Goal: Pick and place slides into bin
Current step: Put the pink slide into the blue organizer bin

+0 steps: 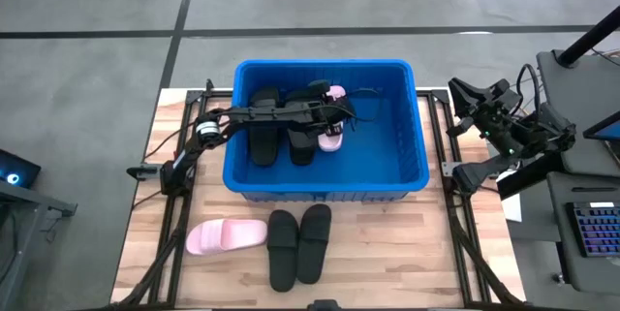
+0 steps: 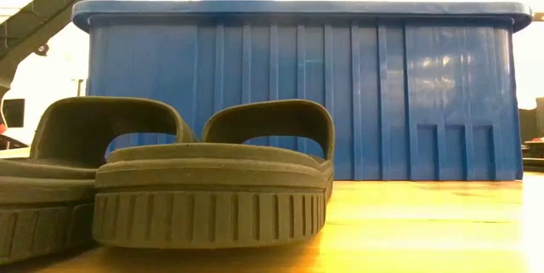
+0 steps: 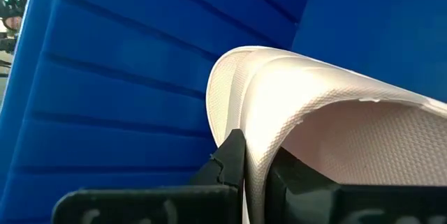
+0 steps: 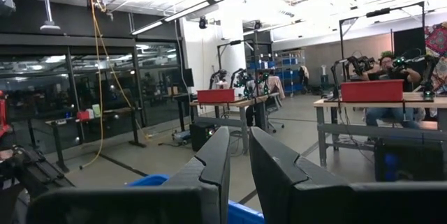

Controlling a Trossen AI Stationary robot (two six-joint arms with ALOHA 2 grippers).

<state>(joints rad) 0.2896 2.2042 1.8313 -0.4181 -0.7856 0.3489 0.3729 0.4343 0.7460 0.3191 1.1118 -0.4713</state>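
1. Two black slides (image 1: 279,134) lay side by side on the floor of the blue bin (image 1: 407,161), toward its left half, and a pink slide (image 1: 332,137) hung just beside them.
2. The left pincer (image 1: 334,109) reached over the bin's left wall and was clamped shut on the edge of that pink slide (image 3: 314,112); in the left wrist view the pale foam filled the space past the dark fingers (image 3: 234,155), with the bin's ribbed blue wall right behind it.
3. The left arm (image 1: 242,117) stretched across the two black slides in the bin, covering parts of them from above.
4. Three more slides waited on the desk (image 1: 387,253) in front of the bin: a second pink slide (image 1: 225,236) to the left, and a black pair (image 1: 298,243) just beside it, touching each other.
5. In the low view that black pair (image 2: 212,179) stood close to the camera and blocked the lower left of the bin (image 2: 408,86).
6. The right pincer (image 1: 463,93) rested off the desk's right edge, well apart from the bin, its fingers (image 4: 216,161) nearly together around a narrow gap and holding nothing.
7. Beyond it the right wrist view showed a workshop with red boxes (image 4: 218,96) on benches and a seated person (image 4: 385,67).
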